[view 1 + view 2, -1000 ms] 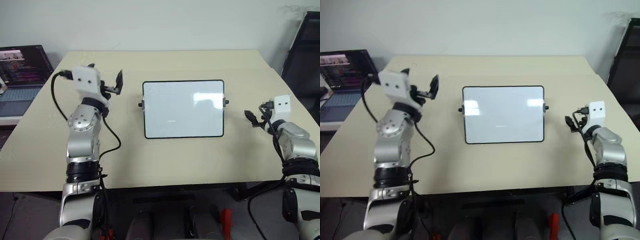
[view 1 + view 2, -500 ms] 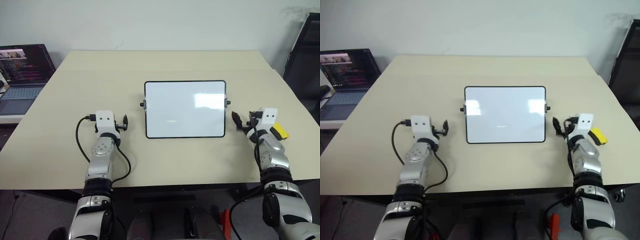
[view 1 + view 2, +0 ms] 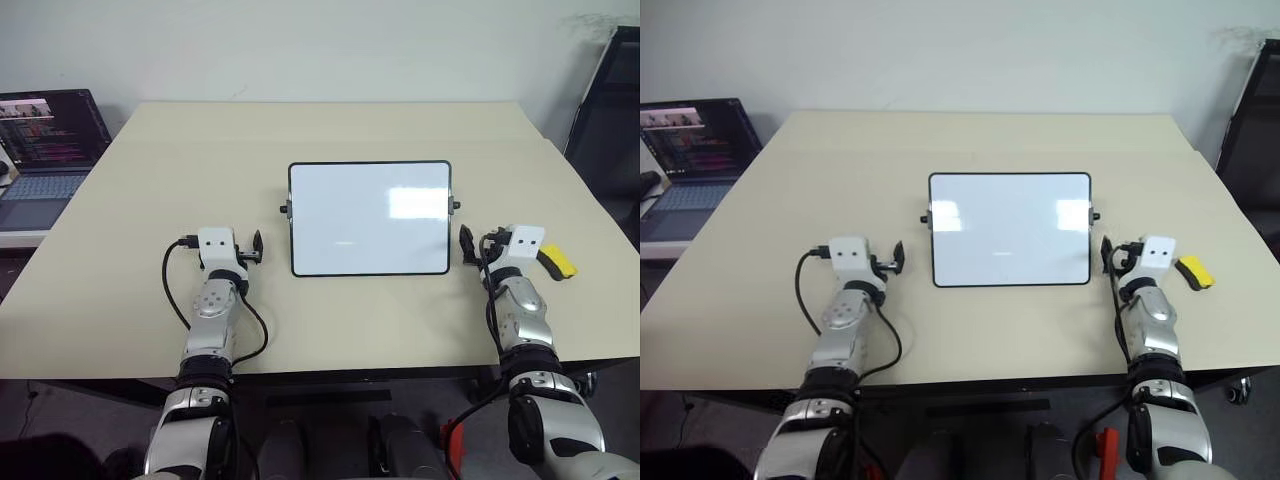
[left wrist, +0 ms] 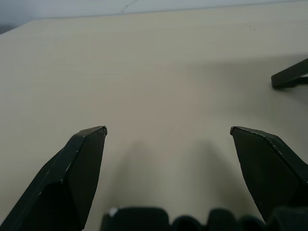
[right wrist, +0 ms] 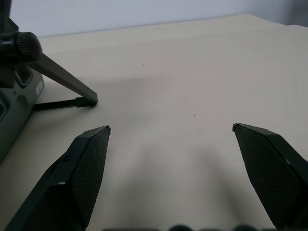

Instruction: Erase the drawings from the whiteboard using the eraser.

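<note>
The fingers [image 4: 86, 159] of the left gripper [image 3: 256, 247] are spread wide over bare desk [image 3: 330, 130], holding nothing, and the right gripper [image 3: 470, 243] is spread and empty too. The whiteboard [image 3: 369, 217] stands propped between them. The eraser [image 3: 558, 262] lies just right of the right wrist.

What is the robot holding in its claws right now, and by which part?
Nothing. The left claw and right claw are open and empty; the eraser lies on the table.
</note>
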You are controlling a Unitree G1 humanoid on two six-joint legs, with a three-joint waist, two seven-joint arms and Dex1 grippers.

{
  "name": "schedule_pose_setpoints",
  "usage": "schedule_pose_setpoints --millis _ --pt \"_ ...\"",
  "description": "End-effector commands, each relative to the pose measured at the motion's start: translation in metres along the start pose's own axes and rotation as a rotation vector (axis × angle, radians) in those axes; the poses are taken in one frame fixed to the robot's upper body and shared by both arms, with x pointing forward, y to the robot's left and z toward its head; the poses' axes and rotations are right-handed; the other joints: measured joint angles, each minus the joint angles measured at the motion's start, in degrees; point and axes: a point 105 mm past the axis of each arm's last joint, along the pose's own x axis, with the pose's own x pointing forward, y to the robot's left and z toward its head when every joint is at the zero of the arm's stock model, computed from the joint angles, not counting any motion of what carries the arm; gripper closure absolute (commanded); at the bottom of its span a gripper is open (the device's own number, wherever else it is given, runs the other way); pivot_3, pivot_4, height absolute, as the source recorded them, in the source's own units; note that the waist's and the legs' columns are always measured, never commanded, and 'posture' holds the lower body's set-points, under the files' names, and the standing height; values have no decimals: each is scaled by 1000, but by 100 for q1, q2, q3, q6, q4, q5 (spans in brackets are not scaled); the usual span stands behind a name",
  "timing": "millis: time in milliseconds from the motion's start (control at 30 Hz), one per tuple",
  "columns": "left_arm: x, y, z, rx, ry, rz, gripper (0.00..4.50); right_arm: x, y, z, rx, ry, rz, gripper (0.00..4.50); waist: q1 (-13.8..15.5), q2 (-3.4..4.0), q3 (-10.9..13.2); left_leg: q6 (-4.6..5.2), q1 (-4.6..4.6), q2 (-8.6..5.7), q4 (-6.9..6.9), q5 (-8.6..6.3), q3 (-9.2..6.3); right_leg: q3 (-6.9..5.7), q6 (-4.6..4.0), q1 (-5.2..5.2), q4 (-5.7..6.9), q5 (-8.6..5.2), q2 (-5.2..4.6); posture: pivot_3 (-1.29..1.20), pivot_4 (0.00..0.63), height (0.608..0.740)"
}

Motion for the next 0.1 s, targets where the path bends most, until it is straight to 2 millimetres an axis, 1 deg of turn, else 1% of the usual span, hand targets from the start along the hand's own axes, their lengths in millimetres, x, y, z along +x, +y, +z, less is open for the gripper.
schedule_pose_setpoints --millis 33,100 --pt "5 -1 13 -7 -60 -4 0 2 6 11 -9 -44 16 38 -2 0 0 0 0 0 0 0 1 1 6 0 -1 -4 0 0 150 740" --pt "5 -3 13 -21 -61 -9 0 3 8 13 -7 -49 17 38 -1 0 0 0 0 1 -1 0 0 0 6 0 -1 -3 0 0 150 740"
